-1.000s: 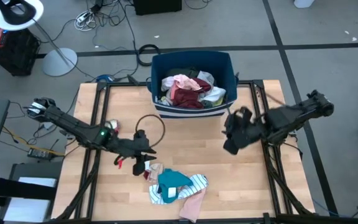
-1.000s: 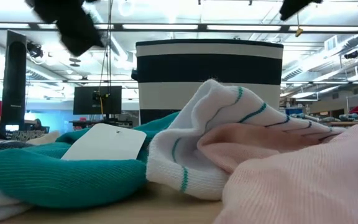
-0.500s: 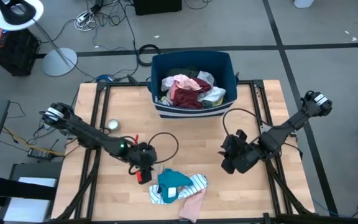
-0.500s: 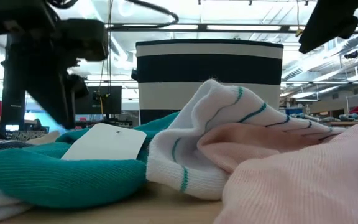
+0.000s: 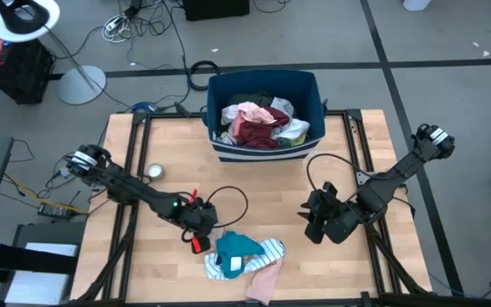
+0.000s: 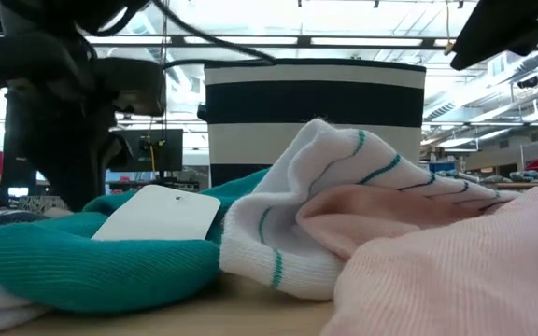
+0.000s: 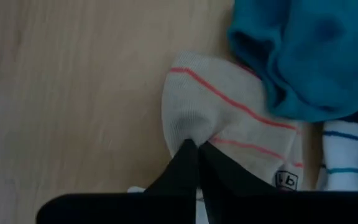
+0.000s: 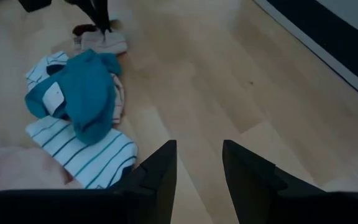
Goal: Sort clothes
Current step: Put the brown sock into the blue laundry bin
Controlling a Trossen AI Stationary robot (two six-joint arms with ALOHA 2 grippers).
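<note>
We are pinching a cream sock with red stripes in our left gripper, just beside the teal garment. Our right gripper is hovering near that garment, fingers parted and holding nothing.

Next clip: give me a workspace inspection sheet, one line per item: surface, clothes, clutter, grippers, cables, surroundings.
Surface: wooden table, bare between the bin and the pile.
Clothes: small pile at the near edge, with a teal garment on top, a white striped piece and a pink piece; more fill the blue bin.
Clutter: small round object near the left arm.
Grippers: left gripper, jaws shut on a cream red-striped garment at the pile's edge; right gripper, jaws open and empty above bare wood.
Cables: loops on both arms; a black coil on the floor.
Surroundings: lamp base on grey floor.
</note>
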